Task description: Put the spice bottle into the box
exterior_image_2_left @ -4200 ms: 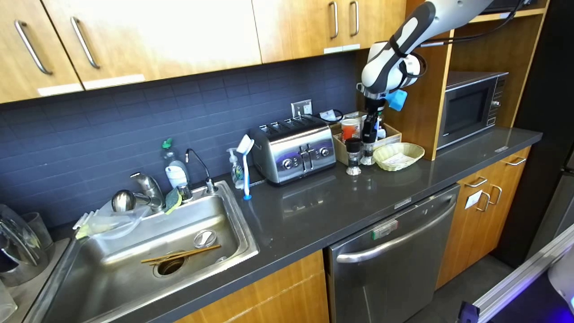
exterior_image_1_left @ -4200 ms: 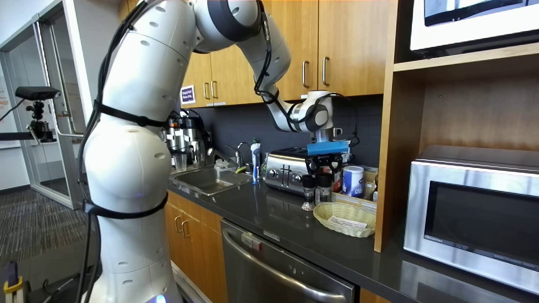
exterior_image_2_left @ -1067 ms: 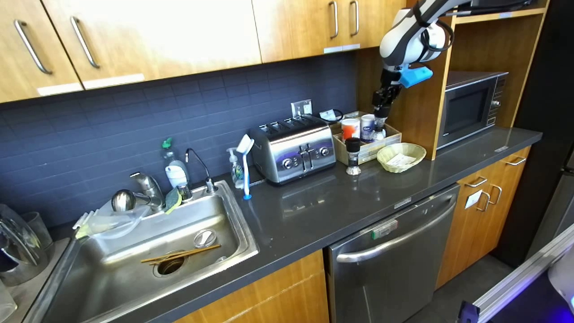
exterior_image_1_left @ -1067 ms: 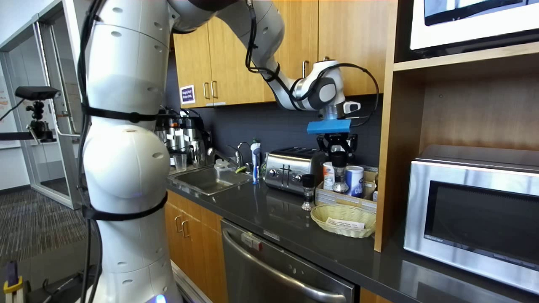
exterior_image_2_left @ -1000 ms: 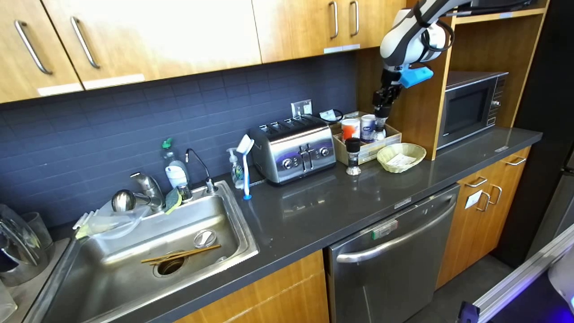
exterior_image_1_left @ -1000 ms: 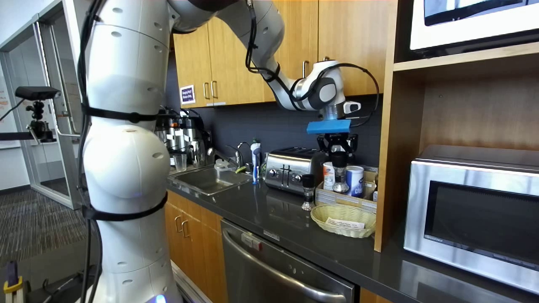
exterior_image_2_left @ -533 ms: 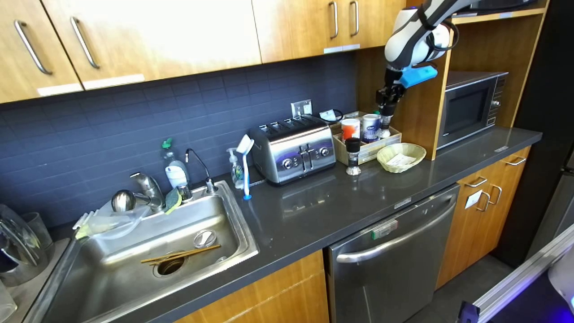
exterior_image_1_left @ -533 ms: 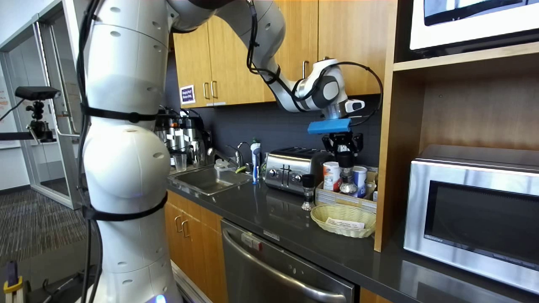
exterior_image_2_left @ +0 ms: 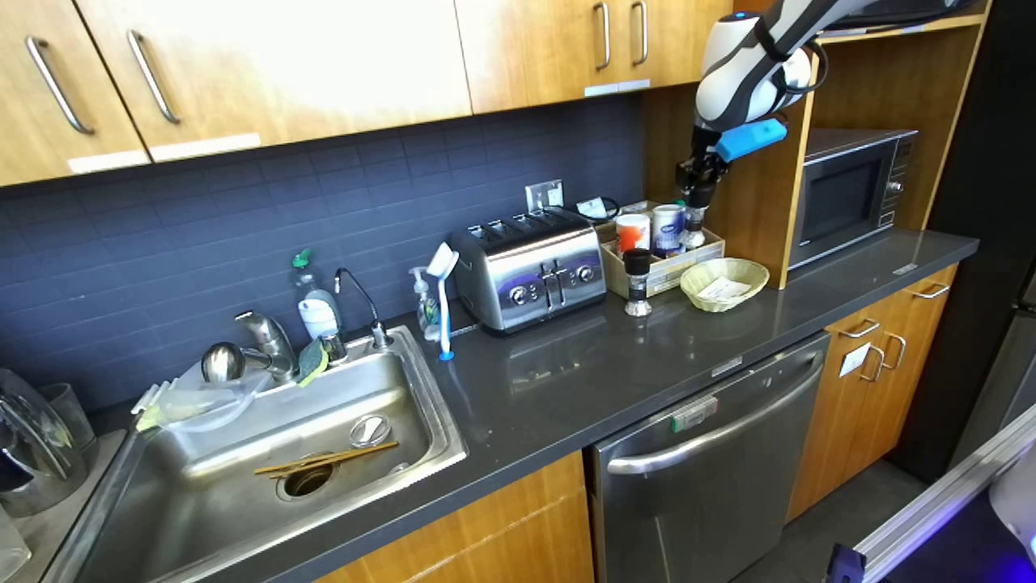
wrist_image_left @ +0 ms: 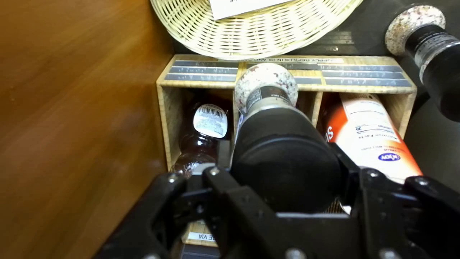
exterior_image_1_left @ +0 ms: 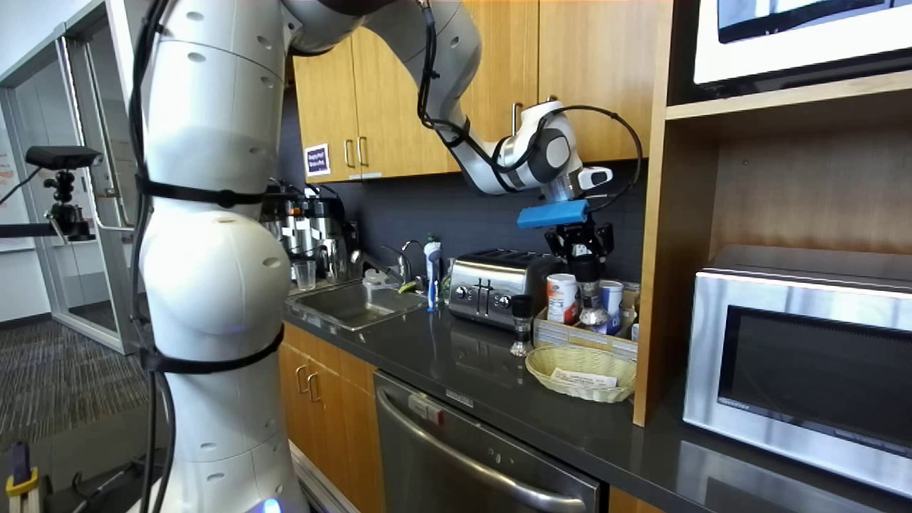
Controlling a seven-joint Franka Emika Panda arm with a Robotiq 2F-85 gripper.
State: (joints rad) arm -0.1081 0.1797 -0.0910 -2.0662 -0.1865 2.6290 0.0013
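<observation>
My gripper [exterior_image_1_left: 586,256] is shut on the black cap of a spice bottle [exterior_image_1_left: 591,296], a clear grinder with pale contents. The bottle hangs slightly tilted, base down. The box [exterior_image_1_left: 584,338] is a pale wooden divided tray on the counter; it also shows in an exterior view [exterior_image_2_left: 668,277]. In the wrist view the bottle [wrist_image_left: 267,84] covers part of the box's front wall [wrist_image_left: 201,73] and its middle compartment. In an exterior view the bottle [exterior_image_2_left: 694,223] is beside the blue-and-white canister [exterior_image_2_left: 668,228]. Whether its base is below the rim, I cannot tell.
A wicker basket [wrist_image_left: 258,43] stands in front of the box. A second grinder [exterior_image_2_left: 638,283] stands at the box's corner. A red-and-white canister [wrist_image_left: 370,133] and a brown bottle [wrist_image_left: 197,144] occupy outer compartments. A wooden panel [exterior_image_1_left: 659,214] and a toaster [exterior_image_1_left: 491,288] flank the box.
Some seconds ago the bottle stood on the counter beside the second grinder. My gripper has lifted it over to the box. Lately it has tilted a little.
</observation>
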